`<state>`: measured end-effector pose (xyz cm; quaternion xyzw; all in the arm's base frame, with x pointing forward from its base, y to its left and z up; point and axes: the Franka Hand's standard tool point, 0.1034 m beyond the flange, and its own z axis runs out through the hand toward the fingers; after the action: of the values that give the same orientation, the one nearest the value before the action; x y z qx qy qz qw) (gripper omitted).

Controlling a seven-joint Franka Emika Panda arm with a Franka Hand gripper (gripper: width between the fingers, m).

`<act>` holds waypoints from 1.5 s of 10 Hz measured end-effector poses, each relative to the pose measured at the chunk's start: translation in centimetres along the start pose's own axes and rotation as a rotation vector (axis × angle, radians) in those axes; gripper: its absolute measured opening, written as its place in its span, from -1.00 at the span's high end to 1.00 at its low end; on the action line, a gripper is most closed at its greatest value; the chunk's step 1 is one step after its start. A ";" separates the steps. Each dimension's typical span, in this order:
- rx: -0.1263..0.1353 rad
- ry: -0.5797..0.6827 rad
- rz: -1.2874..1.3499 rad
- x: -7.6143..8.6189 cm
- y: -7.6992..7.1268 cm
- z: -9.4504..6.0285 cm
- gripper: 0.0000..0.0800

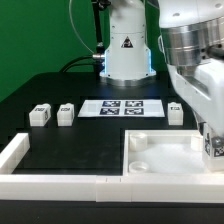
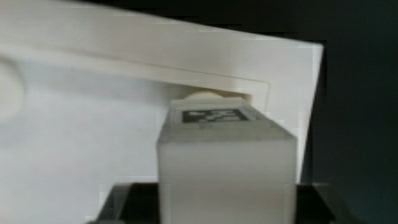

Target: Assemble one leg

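exterior view's left: two legs (image 1: 65, 113) | middle: marker board (image 1: 120, 108) | exterior view's right: one leg (image 1: 175, 112) | front: panel (image 1: 170, 158)

A black bench (image 1: 70, 140) fills the scene, with the marker board (image 1: 120, 108) lying flat on it. Beyond the marker board rises a green wall (image 1: 35, 35). In front of the marker board, a white rail (image 1: 60, 184) borders the bench. Lighting is even.
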<state>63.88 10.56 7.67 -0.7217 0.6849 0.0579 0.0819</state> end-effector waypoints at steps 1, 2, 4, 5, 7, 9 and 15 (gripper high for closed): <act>0.000 0.000 -0.029 0.0 0.0 0.0 0.24; -0.004 0.002 -0.095 -0.1 0.1 0.1 0.24; -0.026 0.015 -0.437 -1.5 0.5 0.5 -0.53; -0.028 0.018 -0.566 -1.9 0.5 0.5 -0.60; -0.033 0.018 -0.816 -1.6 0.5 0.5 -0.62; -0.063 0.056 -1.186 -0.9 0.3 0.5 -0.62; -0.075 0.064 -1.470 -1.2 0.0 0.3 0.03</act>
<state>63.84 11.75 7.64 -0.9982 0.0240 -0.0094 0.0549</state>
